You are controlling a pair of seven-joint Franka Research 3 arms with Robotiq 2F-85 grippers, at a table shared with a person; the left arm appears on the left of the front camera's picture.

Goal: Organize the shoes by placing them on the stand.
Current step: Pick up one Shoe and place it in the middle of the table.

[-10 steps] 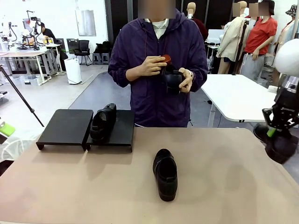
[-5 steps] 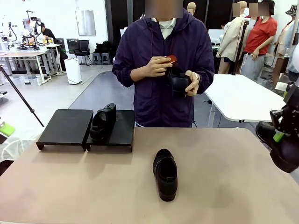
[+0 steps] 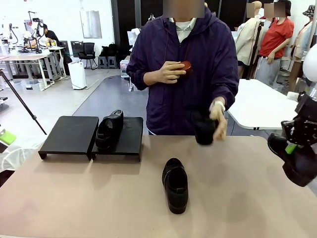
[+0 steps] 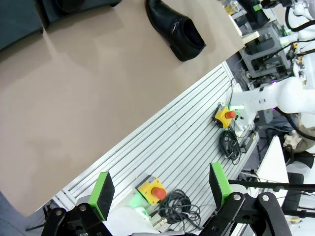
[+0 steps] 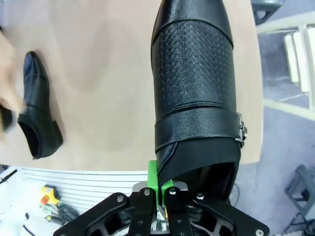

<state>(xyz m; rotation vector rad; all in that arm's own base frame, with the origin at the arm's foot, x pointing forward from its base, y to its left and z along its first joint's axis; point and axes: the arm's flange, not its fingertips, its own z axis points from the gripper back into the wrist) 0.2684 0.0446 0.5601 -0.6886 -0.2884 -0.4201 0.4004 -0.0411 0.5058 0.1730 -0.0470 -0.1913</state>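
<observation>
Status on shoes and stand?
Left gripper open. Right gripper shut on held shoe at table's right edge. Racked shoe on stand, right panel; loose shoe mid-table. Person's hand holds fourth shoe, far edge.

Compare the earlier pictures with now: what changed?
The person's hand has lowered the hand-held shoe from chest height to the table's far edge. The other hand still holds a reddish object. The right gripper keeps its gripped shoe. The racked shoe on the stand and the mid-table shoe stayed put.

Open lab hall, worktables [image 3: 24, 56], tripod [image 3: 20, 99]
</observation>
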